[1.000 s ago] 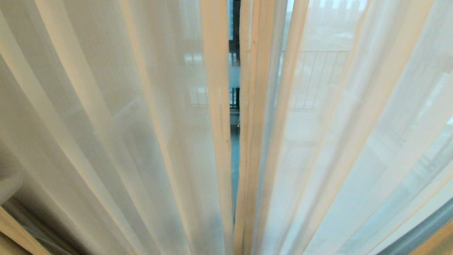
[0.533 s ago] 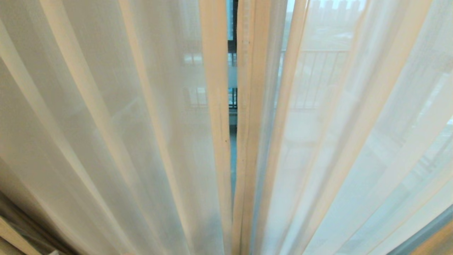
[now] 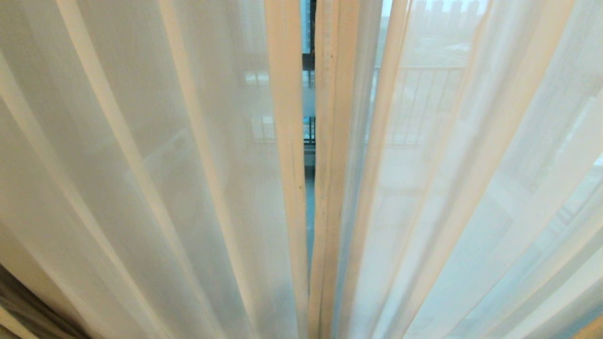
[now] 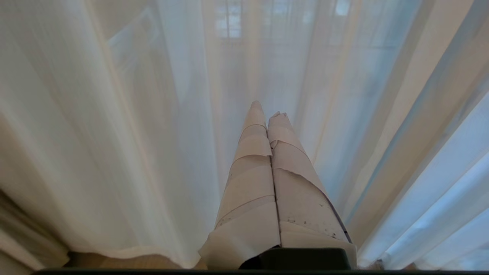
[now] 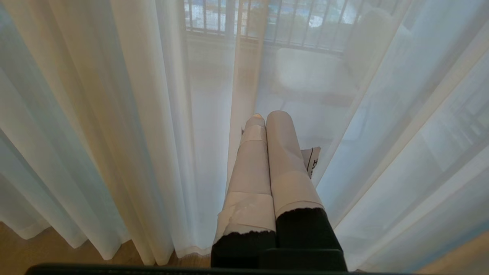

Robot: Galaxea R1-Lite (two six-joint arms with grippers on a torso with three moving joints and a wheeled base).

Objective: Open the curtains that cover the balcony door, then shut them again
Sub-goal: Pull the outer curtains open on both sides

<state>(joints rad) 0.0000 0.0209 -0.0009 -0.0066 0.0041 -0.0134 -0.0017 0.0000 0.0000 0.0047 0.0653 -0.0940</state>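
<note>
Two thin, see-through whitish curtains (image 3: 155,179) with cream folds hang side by side, their hemmed edges nearly meeting at the middle. In the narrow gap between them shows the balcony door (image 3: 308,101), with its black frame and a frosted stripe. My left gripper (image 4: 267,110) is shut and empty. Its taped fingers (image 4: 252,183) point at the fabric low down, near the hem. My right gripper (image 5: 267,116) is also shut and empty, right in front of a fold of the right panel (image 5: 382,152). Neither arm shows in the head view.
Thicker grey-beige fabric (image 3: 21,310) bunches at the lower left corner. Through the fabric I see a black-barred railing (image 5: 267,23) and a pale seat (image 5: 313,72) on the balcony. Wooden floor (image 5: 38,248) shows under the hems. A printed tag (image 5: 312,160) sticks out beside my right fingers.
The left panel has swung leftward and now covers most of the dark corner at lower left. The gap between the two panels has narrowed slightly.
</note>
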